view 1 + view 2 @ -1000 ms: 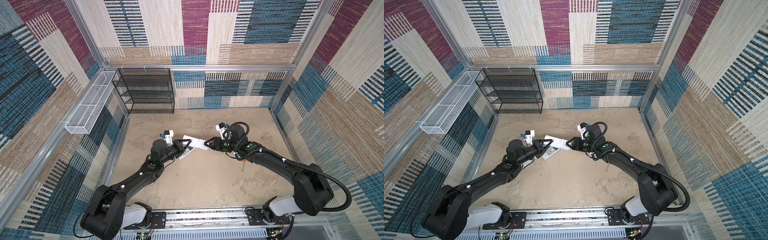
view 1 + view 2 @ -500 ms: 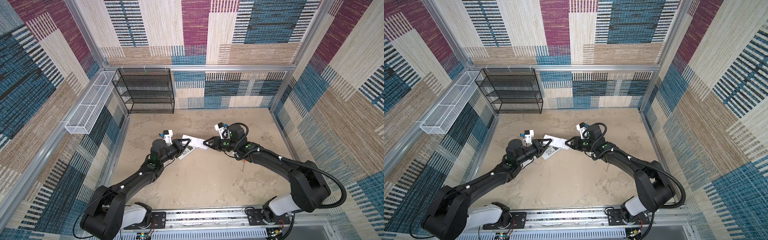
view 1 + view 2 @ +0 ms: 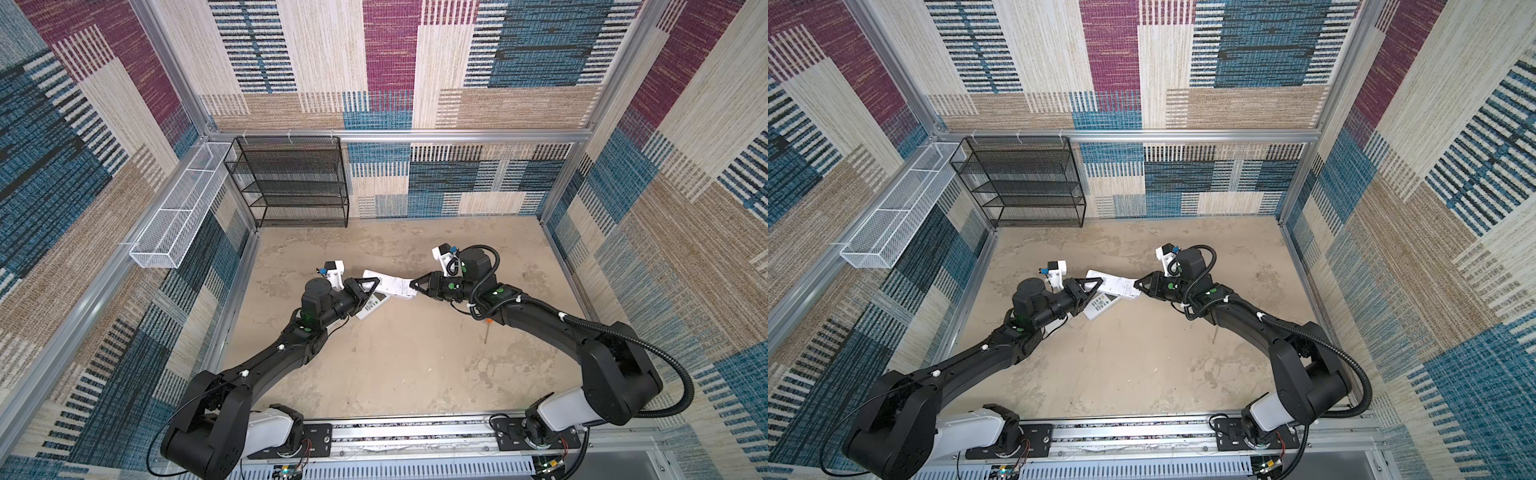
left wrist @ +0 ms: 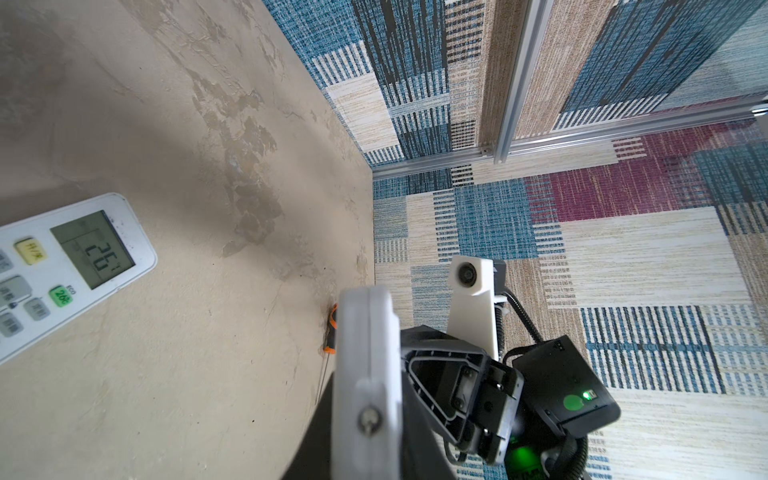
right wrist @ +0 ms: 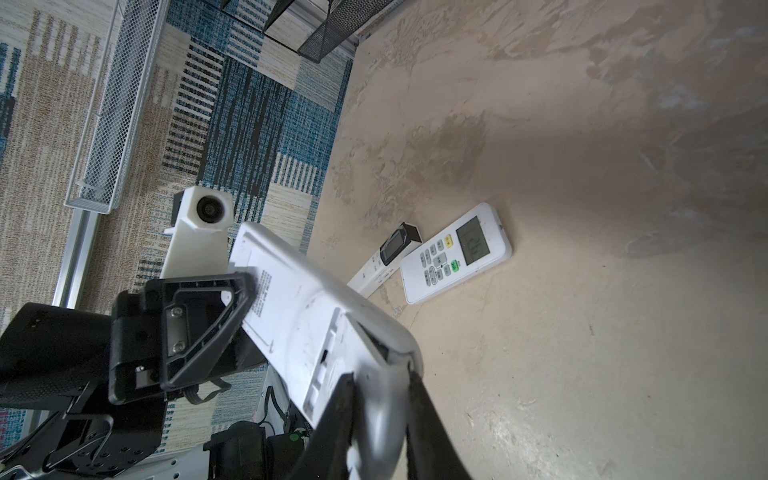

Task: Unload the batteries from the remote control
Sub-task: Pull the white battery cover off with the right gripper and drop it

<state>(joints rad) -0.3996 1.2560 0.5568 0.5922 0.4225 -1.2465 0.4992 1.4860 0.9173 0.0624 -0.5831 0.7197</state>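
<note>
A white remote control (image 3: 390, 284) (image 3: 1116, 286) hangs above the table, held at both ends. My left gripper (image 3: 376, 285) (image 4: 365, 436) is shut on one end. Its back, with a printed label, faces the right wrist camera (image 5: 307, 320). My right gripper (image 3: 412, 286) (image 5: 380, 374) is shut on the other, rounded end, one dark finger on each side. The left wrist view shows the remote edge-on (image 4: 365, 365). The batteries are hidden; none show in any view.
Below the held one, a second white remote (image 3: 372, 306) (image 4: 70, 266) (image 5: 457, 253) with a lit display lies face up beside a slimmer white remote (image 5: 374, 274). An orange-handled screwdriver (image 3: 487, 328) (image 4: 331, 328) lies under my right arm. A black mesh rack (image 3: 299, 183) and a white wire basket (image 3: 178, 216) stand back left.
My right gripper's jaws have closed onto the rounded end of the held remote. Both arms and the remote have hardly moved.
</note>
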